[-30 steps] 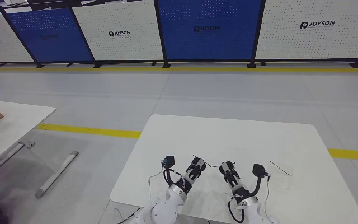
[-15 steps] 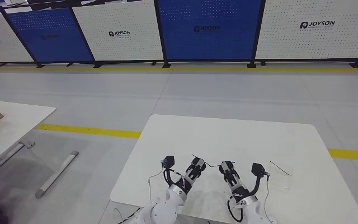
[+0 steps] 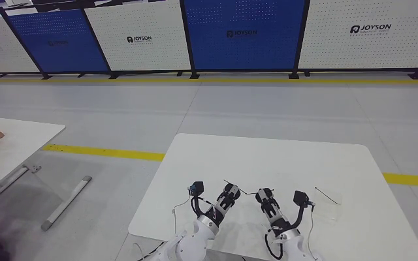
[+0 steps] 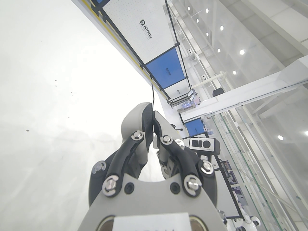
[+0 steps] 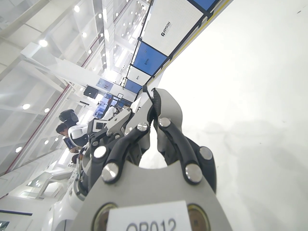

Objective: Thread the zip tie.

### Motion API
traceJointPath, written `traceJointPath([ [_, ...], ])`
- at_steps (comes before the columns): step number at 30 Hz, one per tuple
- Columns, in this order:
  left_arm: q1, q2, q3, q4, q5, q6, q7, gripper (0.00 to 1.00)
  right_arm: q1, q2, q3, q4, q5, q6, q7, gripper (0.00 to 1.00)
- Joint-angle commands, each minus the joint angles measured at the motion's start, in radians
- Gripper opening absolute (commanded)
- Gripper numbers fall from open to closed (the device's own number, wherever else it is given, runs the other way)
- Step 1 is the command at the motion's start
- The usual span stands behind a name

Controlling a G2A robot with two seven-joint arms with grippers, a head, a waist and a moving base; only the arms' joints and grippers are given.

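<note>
Hovering side by side near the front edge of the white table (image 3: 274,156), the left gripper (image 4: 152,114) pinches the strap of the thin black plastic zip tie (image 4: 153,94), the right gripper (image 5: 152,104) its head.

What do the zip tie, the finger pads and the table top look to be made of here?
The zip tie is a thin, matt black strip, probably nylon plastic; it stands straight out of the shut left gripper. The finger pads are black and textured, likely rubber. The table has a smooth, matt white top, perhaps laminate; the look leaves that open.
</note>
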Motion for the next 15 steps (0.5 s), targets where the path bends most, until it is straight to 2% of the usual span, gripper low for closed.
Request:
traceJointPath([
  [1, 0.0, 0.0, 0.0, 0.0, 0.0, 0.0, 0.0, 0.0, -0.006, 0.0, 0.004, -0.003, -0.003, -0.006, -0.001, 0.0],
  [15, 0.0, 0.0, 0.0, 0.0, 0.0, 0.0, 0.0, 0.0, 0.011, -0.012, 0.001, 0.009, -0.004, 0.021, 0.027, 0.0],
])
